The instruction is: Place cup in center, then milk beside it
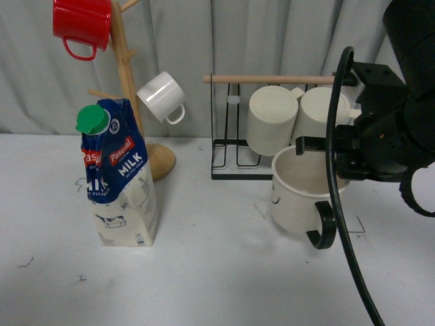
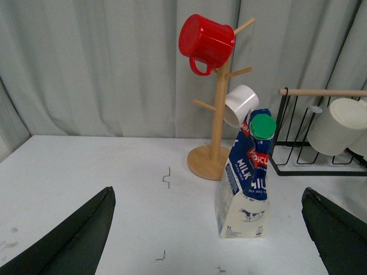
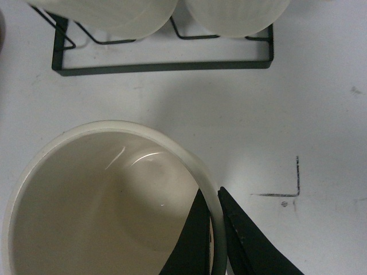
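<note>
In the front view our right gripper point(image 1: 338, 157) pinches the cream cup point(image 1: 299, 197) by its rim at 3 o'clock, with the wire rack point(image 1: 238, 170) close at its 12. We'd carry it level toward 9, where bare table point(image 1: 217, 272) lies before the milk carton point(image 1: 119, 183).

Left wrist view: the left gripper point(image 2: 207, 195) gapes wide, with the milk carton point(image 2: 245, 189) ahead.

Right wrist view: the fingers point(image 3: 195, 240) straddle the rim.

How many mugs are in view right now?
5: a red mug and a white mug on the tree, two ribbed mugs on the rack, and the cup, rim pinched by the right gripper. Others may be hidden.
</note>
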Available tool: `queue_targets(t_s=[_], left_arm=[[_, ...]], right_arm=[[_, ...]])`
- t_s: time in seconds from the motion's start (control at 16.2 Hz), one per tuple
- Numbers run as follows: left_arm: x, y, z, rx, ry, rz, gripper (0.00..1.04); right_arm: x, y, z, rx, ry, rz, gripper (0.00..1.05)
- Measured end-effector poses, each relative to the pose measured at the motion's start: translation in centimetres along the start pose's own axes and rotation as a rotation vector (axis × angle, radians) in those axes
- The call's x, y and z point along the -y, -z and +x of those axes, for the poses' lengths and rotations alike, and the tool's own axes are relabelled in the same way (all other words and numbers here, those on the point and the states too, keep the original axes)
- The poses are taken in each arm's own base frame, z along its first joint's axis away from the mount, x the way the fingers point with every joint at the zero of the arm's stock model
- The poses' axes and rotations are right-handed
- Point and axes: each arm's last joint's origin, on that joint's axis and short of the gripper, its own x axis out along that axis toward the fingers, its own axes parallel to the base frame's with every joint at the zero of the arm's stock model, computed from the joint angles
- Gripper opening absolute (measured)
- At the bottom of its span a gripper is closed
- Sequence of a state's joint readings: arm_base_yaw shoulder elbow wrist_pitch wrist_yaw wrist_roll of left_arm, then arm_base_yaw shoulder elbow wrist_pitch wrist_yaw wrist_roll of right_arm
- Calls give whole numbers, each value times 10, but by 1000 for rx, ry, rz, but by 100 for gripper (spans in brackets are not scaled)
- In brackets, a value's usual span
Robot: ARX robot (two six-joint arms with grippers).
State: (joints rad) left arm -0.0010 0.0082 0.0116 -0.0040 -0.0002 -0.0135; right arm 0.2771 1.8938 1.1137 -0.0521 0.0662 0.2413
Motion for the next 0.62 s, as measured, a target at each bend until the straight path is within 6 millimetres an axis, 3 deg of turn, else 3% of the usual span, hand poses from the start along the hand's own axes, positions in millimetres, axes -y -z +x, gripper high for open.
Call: queue_targets(t_s=[0.19,0.62], left_arm=[[0,0,0,0,0,0,98],[0,0,0,0,0,0,98]], right_arm=[[-16,9,9,-34,-10,1,3],[-17,19,18,-84,10,35,3]])
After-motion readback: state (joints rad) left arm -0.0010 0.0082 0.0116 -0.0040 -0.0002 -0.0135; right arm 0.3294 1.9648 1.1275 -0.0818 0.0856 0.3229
